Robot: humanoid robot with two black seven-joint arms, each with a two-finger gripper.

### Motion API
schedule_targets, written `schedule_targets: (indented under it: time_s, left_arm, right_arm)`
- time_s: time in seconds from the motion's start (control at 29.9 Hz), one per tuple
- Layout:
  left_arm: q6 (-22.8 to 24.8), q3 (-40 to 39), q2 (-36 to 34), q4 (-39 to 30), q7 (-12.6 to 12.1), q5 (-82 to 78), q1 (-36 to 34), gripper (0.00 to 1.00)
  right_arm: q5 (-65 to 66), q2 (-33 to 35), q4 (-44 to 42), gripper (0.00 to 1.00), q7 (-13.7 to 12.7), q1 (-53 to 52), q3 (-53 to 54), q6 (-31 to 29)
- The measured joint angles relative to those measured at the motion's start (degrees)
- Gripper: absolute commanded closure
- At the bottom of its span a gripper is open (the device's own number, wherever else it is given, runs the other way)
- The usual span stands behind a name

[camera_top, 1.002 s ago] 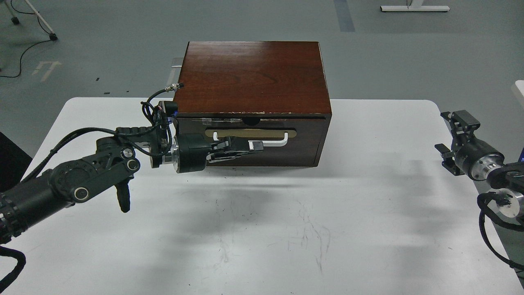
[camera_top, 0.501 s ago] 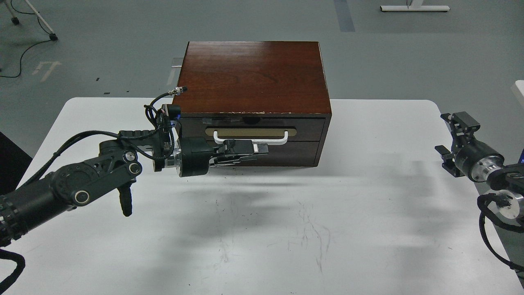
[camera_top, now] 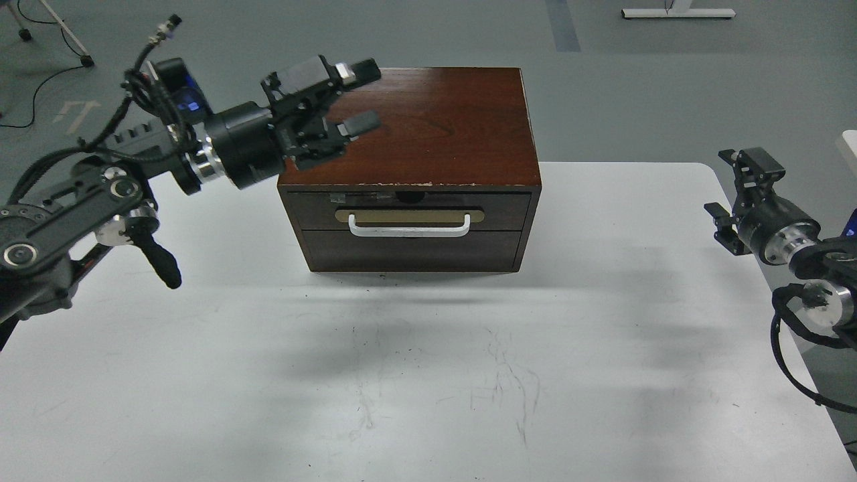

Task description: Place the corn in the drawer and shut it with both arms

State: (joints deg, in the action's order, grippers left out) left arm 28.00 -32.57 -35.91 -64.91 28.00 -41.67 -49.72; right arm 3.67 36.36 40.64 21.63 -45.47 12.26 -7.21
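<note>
Head view shows our left gripper spread wide and empty above the cabinet's top left corner. We see the drawer pushed flush, corn hidden. Our right gripper, beside the table's right edge, looks parted, holding nothing.

Grey floor, white table.
Scuffed white table; grey floor with black cable, white stand base.

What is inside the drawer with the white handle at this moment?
The drawer is shut, so its inside is hidden and no corn shows anywhere. Only its front and white handle are seen.
</note>
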Motion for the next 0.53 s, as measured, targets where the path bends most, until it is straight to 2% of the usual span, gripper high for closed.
schedule_targets:
  time_s: [0.17, 0.3, 0.53]
  left_arm:
    - [-0.01, -0.04, 0.17, 20.32, 0.00, 9.65, -0.33, 0.02]
    - [-0.01, -0.23, 1.68, 32.16, 0.00, 14.20, 1.67, 0.02]
    - [-0.01, -0.12, 1.42, 35.15, 0.00, 20.42, 9.09, 0.02]
  right_arm:
    - [-0.11, -3.48, 0.64, 0.00, 0.00, -0.45, 9.25, 0.09]
    - [-0.16, -5.43, 3.87, 0.00, 1.33, -0.21, 15.11, 0.08]
    - [0.04, -9.71, 7.47, 0.00, 2.23, 0.13, 17.12, 0.30]
